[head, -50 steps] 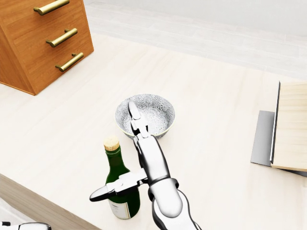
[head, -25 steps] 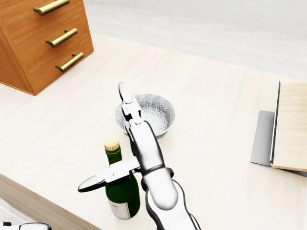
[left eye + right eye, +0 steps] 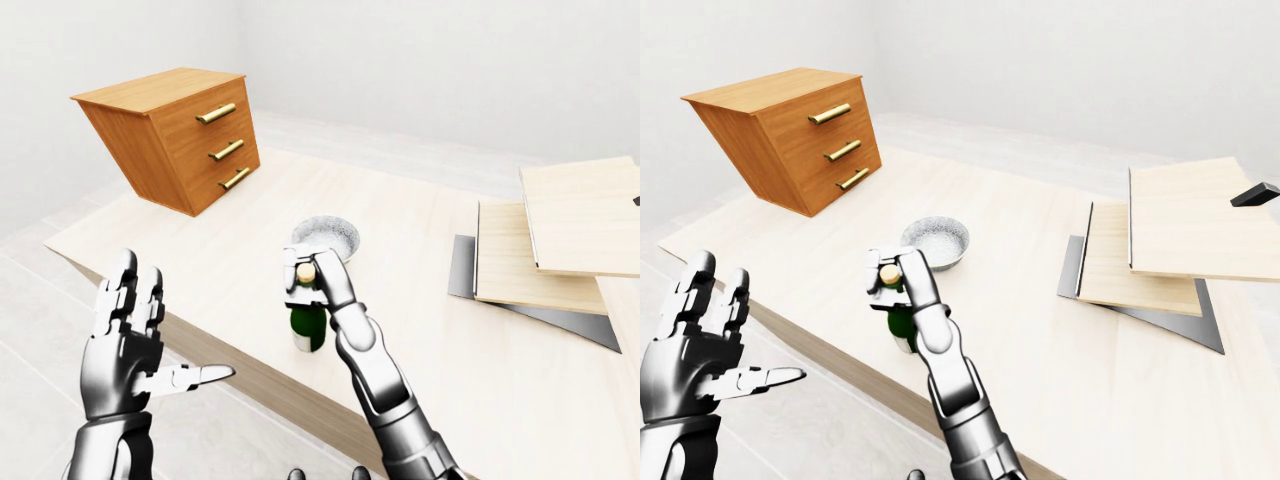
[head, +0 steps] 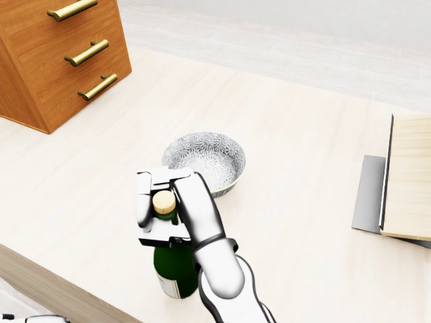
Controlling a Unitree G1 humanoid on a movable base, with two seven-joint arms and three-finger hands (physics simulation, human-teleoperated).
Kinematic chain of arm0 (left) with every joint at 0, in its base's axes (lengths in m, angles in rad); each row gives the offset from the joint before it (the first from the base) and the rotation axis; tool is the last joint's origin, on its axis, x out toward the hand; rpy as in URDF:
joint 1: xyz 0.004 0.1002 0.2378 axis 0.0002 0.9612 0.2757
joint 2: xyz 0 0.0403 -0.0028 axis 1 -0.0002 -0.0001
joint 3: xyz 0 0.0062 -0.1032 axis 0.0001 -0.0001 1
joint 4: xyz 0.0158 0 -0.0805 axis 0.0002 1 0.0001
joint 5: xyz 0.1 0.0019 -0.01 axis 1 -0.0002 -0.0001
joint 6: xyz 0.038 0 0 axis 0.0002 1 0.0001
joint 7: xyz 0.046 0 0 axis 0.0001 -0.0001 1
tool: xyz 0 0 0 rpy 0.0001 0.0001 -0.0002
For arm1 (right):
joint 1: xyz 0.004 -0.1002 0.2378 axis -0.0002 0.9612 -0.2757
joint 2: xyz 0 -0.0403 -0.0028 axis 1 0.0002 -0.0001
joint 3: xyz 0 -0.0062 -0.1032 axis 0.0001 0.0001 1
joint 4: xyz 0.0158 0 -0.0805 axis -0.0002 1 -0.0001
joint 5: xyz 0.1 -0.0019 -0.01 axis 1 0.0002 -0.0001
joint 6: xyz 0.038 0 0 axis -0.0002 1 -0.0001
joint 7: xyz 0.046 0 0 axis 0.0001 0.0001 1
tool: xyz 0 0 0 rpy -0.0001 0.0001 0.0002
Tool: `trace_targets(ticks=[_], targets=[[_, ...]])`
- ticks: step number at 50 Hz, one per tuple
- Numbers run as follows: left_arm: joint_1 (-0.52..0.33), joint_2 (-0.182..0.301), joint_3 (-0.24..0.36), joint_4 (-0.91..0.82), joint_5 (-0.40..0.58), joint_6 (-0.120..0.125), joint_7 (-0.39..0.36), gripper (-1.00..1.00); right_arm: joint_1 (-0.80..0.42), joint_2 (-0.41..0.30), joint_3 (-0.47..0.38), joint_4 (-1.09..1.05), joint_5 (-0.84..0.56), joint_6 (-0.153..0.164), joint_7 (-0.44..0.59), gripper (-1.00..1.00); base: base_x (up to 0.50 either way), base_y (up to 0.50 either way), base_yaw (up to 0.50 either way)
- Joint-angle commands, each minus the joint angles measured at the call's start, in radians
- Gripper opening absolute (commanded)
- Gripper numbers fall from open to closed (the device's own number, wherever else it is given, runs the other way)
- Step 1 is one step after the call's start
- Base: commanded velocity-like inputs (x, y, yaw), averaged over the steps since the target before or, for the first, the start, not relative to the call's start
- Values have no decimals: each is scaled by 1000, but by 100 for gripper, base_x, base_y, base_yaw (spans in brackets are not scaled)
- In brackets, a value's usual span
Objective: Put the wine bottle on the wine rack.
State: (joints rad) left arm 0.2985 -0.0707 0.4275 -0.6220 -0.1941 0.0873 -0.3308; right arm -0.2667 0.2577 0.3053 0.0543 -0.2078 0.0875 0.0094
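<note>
Right hand (image 4: 163,205) grips the corked neck of the upright green wine bottle (image 4: 174,268) near the table's (image 4: 303,222) lower edge, left hand (image 3: 128,338) spread wide off-table, patterned bowl (image 4: 209,159) just beyond, wooden drawers (image 4: 57,54) farther up-left.

So the wine bottle (image 4: 172,269) stands upright on the table (image 4: 296,175), near the table's bottom edge in the head view. The right hand (image 4: 165,205) sits right around the bottle's neck, fingers wrapped on it, arm coming up from the bottom. Just above the bottle in that view there's a bowl (image 4: 205,160) on the table, close but not touching. Top left is a drawer cabinet (image 3: 175,135), well apart from both. Far right, some stacked boards (image 3: 1180,235) lie on the table. The left hand (image 3: 125,345) hangs spread out off the table's near edge, lower left in the left-eye view.
</note>
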Motion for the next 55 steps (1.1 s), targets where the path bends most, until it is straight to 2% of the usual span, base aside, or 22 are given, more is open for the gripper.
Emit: trace_targets(ticks=[1,19,29,39,46,55], targets=[[4,-4,-1,-3,1,0,-3,100,16,-19,-10,-18,32,0,-9,-100,0,0,0],[10,-10,-17,5,14,0,-6,100,37,-31,-6,-119,40,0,-11,-100,0,0,0],[8,-8,-38,18,27,0,3,100,9,-36,-4,-318,45,0,11,-100,0,0,0],[5,-2,-42,3,25,0,11,100,-33,-46,-20,-427,51,0,20,-100,0,0,0],[6,-3,-45,9,25,0,11,100,-88,-64,-92,-475,89,0,40,-100,0,0,0],[5,1,-53,13,28,0,16,100,-236,-127,-280,-526,200,0,39,-100,0,0,0]])
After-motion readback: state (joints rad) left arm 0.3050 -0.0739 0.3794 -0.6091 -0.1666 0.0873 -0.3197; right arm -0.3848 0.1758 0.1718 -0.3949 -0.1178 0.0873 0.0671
